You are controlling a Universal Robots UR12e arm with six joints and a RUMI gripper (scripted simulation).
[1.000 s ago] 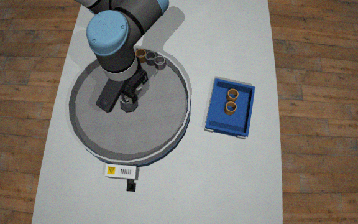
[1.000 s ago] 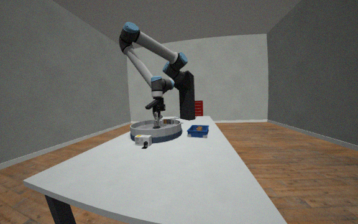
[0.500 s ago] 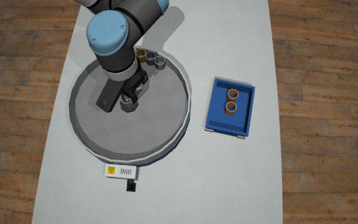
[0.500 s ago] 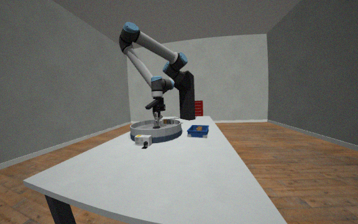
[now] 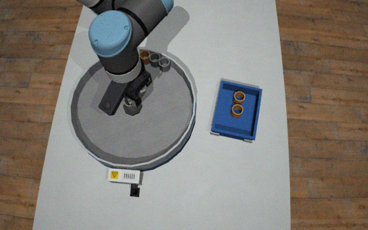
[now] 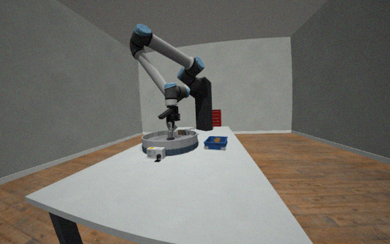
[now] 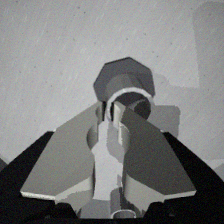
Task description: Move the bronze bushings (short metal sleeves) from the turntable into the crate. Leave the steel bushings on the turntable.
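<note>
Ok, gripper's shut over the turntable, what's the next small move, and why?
Probably open the gripper and release: it looks pinched on the wall of a grey bushing, likely steel, which stays on the turntable. The remaining bronze bushing sits at the rim beside two grey ones.

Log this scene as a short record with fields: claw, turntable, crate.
claw: claw shut, over the turntable's middle, apparently pinching the wall of a grey bushing
turntable: turntable carries one bronze bushing and two steel bushings, side by side at the far rim
crate: blue crate right of the turntable, holds two bronze bushings, upright
left to move: one bronze bushing
</note>
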